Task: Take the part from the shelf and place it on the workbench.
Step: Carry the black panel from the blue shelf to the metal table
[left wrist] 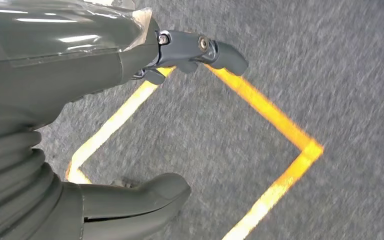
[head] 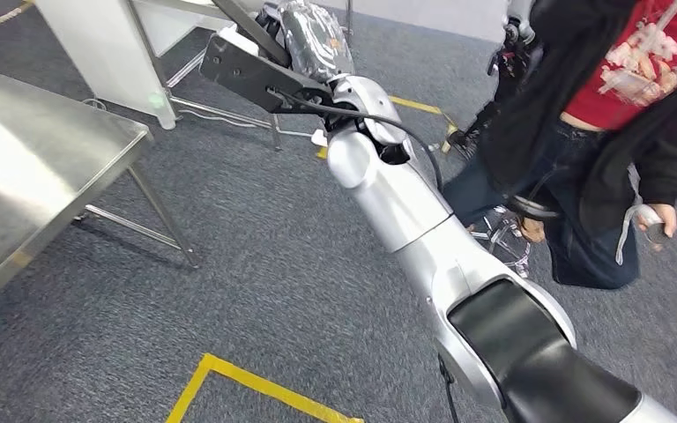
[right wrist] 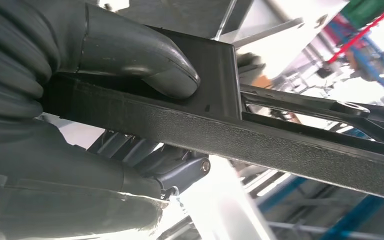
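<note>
right hand [head: 317,40] is gripping the flat black plastic part [head: 242,70] at upper centre; keeping it level toward the steel workbench [head: 26,167] at left seems wise; left hand [left wrist: 105,115] is hanging with fingers apart, holding nothing.

A person [head: 617,132] kneels on grey carpet [head: 256,264] marked with yellow tape [left wrist: 275,115].

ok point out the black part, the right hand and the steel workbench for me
black part [head: 238,70], head view, on its flat plate
right hand [right wrist: 135,60], right wrist view, on the thumb pressing the part
steel workbench [head: 26,167], head view, on its bare top
</note>
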Tool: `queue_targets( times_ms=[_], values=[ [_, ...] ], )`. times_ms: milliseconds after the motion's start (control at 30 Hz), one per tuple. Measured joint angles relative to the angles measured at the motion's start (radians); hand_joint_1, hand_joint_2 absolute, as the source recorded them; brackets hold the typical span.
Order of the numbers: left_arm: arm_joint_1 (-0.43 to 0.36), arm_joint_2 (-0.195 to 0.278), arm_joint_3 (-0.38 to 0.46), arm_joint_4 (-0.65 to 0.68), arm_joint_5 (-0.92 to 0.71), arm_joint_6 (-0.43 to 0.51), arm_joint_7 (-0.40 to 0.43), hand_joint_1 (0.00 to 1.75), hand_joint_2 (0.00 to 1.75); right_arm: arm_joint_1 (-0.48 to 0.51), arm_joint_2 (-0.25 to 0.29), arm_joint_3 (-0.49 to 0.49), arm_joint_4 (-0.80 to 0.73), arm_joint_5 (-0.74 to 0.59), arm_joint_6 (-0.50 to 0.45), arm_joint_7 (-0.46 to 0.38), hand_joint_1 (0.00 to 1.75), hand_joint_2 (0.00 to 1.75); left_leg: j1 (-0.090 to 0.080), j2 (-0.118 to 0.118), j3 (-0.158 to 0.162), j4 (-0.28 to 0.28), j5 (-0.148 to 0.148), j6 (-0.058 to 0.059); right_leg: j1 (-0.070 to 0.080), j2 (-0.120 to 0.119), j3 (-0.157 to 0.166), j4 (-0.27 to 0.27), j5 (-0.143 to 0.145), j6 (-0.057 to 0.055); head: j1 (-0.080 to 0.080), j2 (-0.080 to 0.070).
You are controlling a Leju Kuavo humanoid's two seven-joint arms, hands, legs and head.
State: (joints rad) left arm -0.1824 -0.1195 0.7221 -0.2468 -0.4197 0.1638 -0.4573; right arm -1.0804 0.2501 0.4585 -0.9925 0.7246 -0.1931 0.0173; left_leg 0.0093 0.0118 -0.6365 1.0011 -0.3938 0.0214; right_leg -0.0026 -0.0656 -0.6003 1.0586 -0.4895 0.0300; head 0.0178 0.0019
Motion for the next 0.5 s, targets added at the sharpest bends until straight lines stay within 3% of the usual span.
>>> queue_targets(
  times_ms=[100,133,167,200,267,300,367,433,500],
  values=[
    [-0.001,0.001,0.003,0.000,0.000,0.000,-0.001,0.00,1.75,0.002,-0.001,-0.003,0.015,0.004,-0.012,-0.005,1.75,1.75,0.001,-0.032,0.002,-0.003,0.003,0.010,-0.006,0.053,-0.102,0.202,-0.074,-0.007,0.002,0.000],
    [0.000,0.001,0.004,0.000,0.000,-0.001,-0.001,0.00,1.75,0.005,-0.003,-0.004,0.020,0.004,-0.013,-0.005,1.75,1.75,0.001,-0.044,0.002,-0.003,0.002,0.011,-0.007,0.058,-0.129,0.249,-0.085,-0.005,0.002,0.000],
    [0.001,0.000,0.005,0.000,0.000,-0.001,-0.001,0.00,1.75,0.008,-0.005,-0.004,0.025,0.006,-0.013,-0.005,1.75,1.75,0.001,-0.057,0.002,-0.002,0.002,0.011,-0.007,0.061,-0.139,0.260,-0.080,0.000,0.002,0.000],
    [0.003,0.000,0.006,0.000,0.000,-0.002,-0.001,0.00,1.75,0.008,-0.006,-0.005,0.029,0.008,-0.013,-0.005,1.75,1.75,0.001,-0.069,0.002,-0.001,0.002,0.010,-0.007,0.063,-0.128,0.229,-0.060,0.008,0.002,0.000],
    [0.004,0.000,0.007,0.000,0.000,-0.002,-0.001,0.00,1.75,0.000,-0.008,-0.006,0.034,0.011,-0.013,-0.005,1.75,1.75,0.001,-0.091,0.000,0.004,0.001,0.007,-0.014,0.082,-0.068,0.092,0.000,0.023,0.002,0.000],
    [0.004,0.000,0.008,0.000,-0.001,-0.002,-0.001,0.00,1.75,-0.008,-0.008,-0.006,0.036,0.011,-0.013,-0.004,1.75,1.75,-0.001,-0.101,-0.003,0.009,-0.001,0.003,-0.018,0.096,-0.040,0.030,0.023,0.024,0.001,0.000],
    [0.004,0.001,0.009,0.000,-0.002,-0.003,-0.001,0.00,1.75,-0.018,-0.009,-0.008,0.040,0.011,-0.013,-0.002,1.75,1.75,0.000,-0.116,-0.011,0.015,-0.003,-0.008,-0.020,0.112,-0.011,-0.029,0.041,0.016,0.000,0.000],
    [0.007,0.002,0.010,0.000,-0.002,-0.003,0.000,0.00,1.75,-0.021,-0.010,-0.010,0.044,0.012,-0.012,0.000,1.75,1.75,0.006,-0.123,-0.017,0.016,-0.003,-0.020,-0.019,0.097,-0.009,-0.032,0.044,0.000,0.000,0.000],
    [0.009,0.003,0.010,0.000,-0.001,-0.004,0.000,0.00,1.75,-0.022,-0.007,-0.010,0.046,0.012,-0.010,0.000,1.75,1.75,0.006,-0.087,-0.034,0.049,-0.027,-0.031,-0.021,0.082,-0.007,-0.036,0.048,-0.016,-0.002,0.000]
  ],
)
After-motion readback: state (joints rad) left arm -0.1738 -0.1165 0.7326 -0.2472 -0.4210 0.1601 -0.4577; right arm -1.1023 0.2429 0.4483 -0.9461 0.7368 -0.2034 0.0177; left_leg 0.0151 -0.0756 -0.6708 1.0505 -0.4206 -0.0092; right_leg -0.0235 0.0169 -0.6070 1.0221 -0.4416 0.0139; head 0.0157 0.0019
